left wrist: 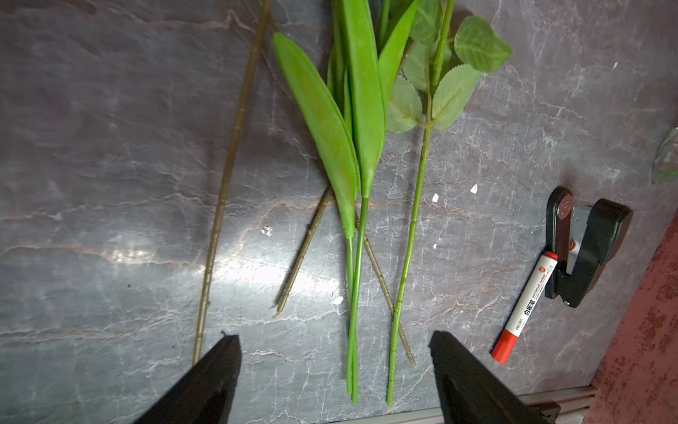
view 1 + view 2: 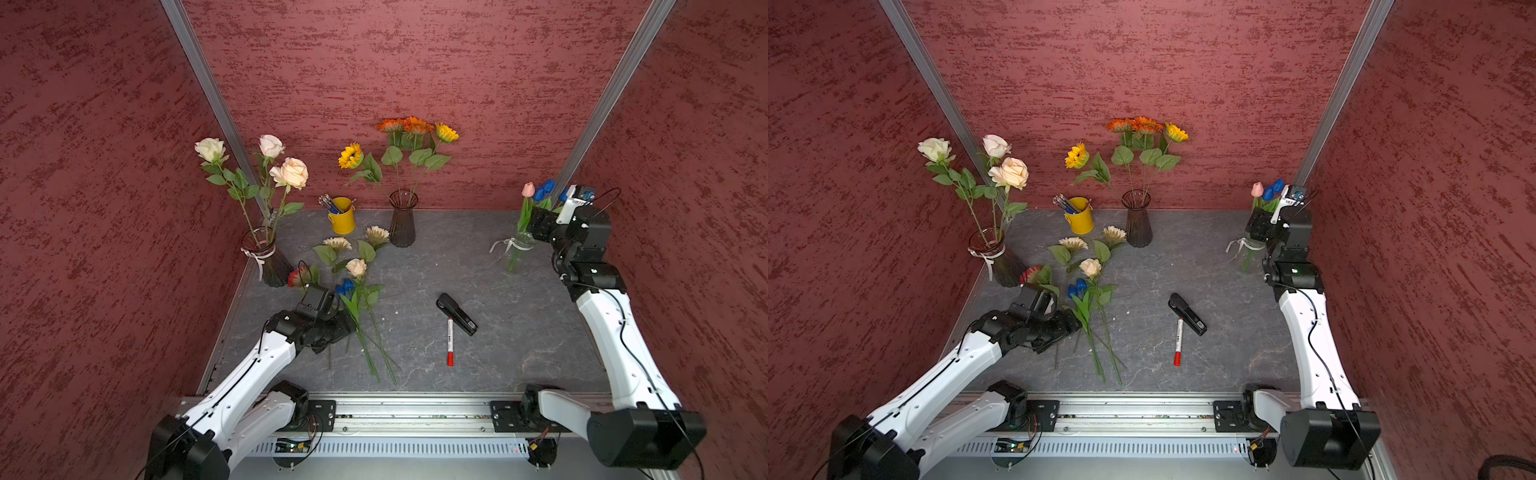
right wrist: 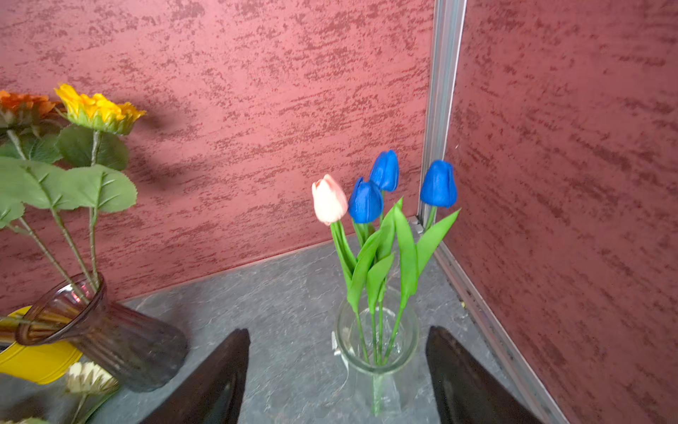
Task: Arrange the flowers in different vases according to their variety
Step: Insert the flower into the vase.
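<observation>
Three cream and peach roses [image 2: 289, 172] stand in the dark smoky flared vase [image 2: 266, 257] at the left. Orange and yellow sunflowers [image 2: 405, 124] fill the dark ribbed vase [image 2: 402, 224] at the back. Pink and blue tulips [image 3: 365, 202] stand in the small clear vase [image 3: 378, 363]. My right gripper [image 3: 337, 367] hangs open just above that vase, holding nothing. Loose on the table lie a peach rose [image 2: 356, 267], two cream sunflowers [image 2: 337, 243], a red sunflower [image 2: 297, 276] and blue tulips [image 2: 345, 286]. My left gripper [image 1: 335, 367] is open over the tulip stems [image 1: 354, 312] and the rose stem [image 1: 405, 257], touching neither.
A yellow pen cup [image 2: 343, 220] stands between the two dark vases. A black stapler [image 2: 456, 313] and a red marker [image 2: 450, 340] lie mid-table. Red walls close in on three sides, and an aluminium rail [image 2: 395, 405] runs along the front edge.
</observation>
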Available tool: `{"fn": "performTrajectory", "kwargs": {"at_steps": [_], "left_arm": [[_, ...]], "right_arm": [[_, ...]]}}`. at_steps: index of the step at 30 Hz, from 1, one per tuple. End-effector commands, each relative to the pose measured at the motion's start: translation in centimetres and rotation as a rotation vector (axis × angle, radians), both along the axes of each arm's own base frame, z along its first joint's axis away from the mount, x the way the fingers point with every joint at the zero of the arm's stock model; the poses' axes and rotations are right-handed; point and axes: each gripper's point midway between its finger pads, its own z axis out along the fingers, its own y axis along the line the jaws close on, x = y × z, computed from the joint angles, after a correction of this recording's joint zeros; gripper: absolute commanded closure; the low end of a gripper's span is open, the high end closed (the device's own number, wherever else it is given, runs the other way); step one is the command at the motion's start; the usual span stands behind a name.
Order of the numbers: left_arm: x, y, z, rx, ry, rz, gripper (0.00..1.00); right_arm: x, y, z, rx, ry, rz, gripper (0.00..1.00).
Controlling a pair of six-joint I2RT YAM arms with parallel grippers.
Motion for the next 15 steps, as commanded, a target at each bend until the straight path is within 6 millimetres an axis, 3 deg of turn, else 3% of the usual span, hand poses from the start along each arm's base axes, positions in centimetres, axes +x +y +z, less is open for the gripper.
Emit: {"fn": "performTrajectory", "kwargs": {"at_steps": [1, 5, 15], "left_arm": [[0.5, -1.8, 0.2, -0.048, 0.008, -0.047, 0.21], [-0.2, -3.1, -1.6, -0.024, 0.076, -0.101, 0.35], [-0.5, -4.3, -3.1, 0.023, 0.113, -0.131, 0.54]], "right_arm": [[-0.8, 2.1, -4.4, 0.070, 0.135, 0.075, 0.22], [-0.9, 4.0, -6.1, 0.096, 0.186, 0.135, 0.25], [-1.1, 9.4, -10.0, 0.106, 0.294, 0.249, 0.27]]}}
